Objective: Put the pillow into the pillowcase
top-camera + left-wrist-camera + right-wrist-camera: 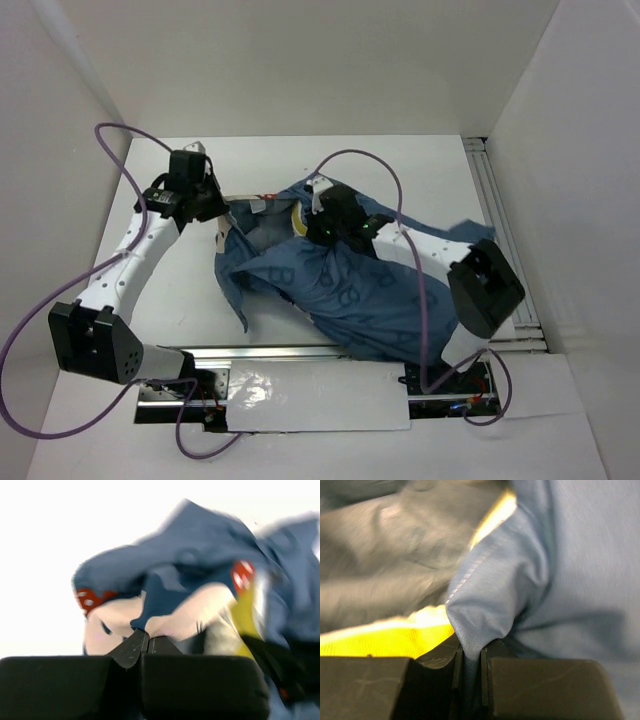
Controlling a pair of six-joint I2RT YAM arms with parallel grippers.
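Observation:
The blue letter-printed pillowcase (340, 285) lies bunched in the middle of the table. A yellow strip of its printed cloth shows at its open top edge; the pillow can't be made out for sure. My left gripper (218, 207) sits at the case's upper left corner. In the left wrist view it (146, 639) is shut, its tips meeting on the edge of the cartoon-face cloth (165, 615). My right gripper (318, 212) is at the top edge of the case. In the right wrist view it (470, 652) is shut on a fold of blue cloth (490, 595), beside the yellow strip (385, 640).
A metal rail (300, 352) runs along the table's near edge and another (500, 215) along the right side. White walls close in the left, back and right. Purple cables (120, 135) loop over both arms. A white sheet (310, 395) lies between the bases.

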